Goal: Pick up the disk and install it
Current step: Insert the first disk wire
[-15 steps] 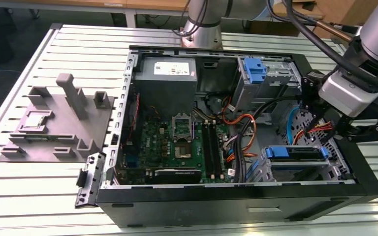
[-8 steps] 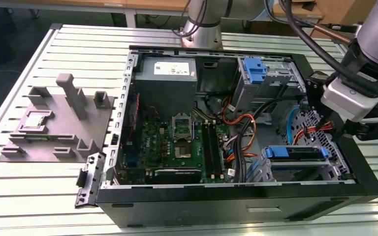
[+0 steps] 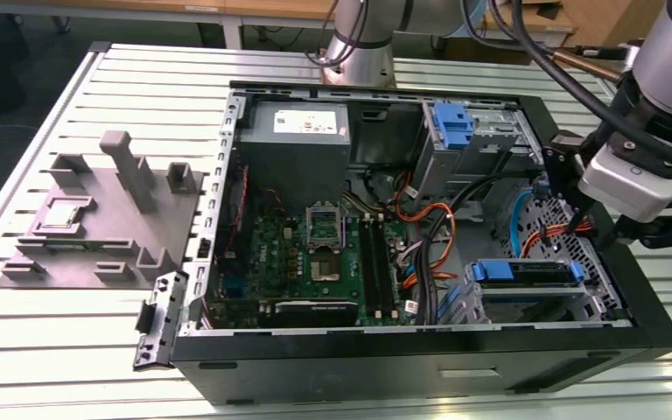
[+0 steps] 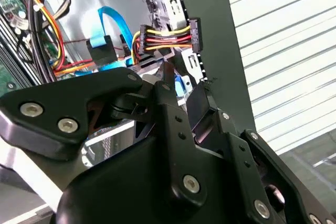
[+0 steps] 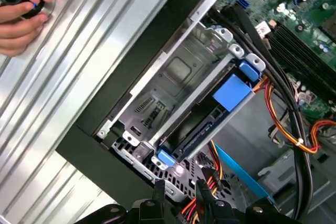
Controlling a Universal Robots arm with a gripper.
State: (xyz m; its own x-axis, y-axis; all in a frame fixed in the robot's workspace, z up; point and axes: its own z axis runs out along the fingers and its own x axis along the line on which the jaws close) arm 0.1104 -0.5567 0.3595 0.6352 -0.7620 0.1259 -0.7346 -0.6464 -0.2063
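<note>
Slatted metal table (image 3: pixel 56 341); computer case (image 3: pixel 430 363), grey stand (image 3: pixel 97 223)

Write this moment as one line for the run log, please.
gripper: empty, above case edge near power connector | disk: seated in drive cage | grey stand: on table outside case

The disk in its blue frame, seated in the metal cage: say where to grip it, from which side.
Probably the blue frame end of the silver disk, approached through the open side of the black computer case: the grey metal drive cage covers its flat faces, leaving that end exposed.
</note>
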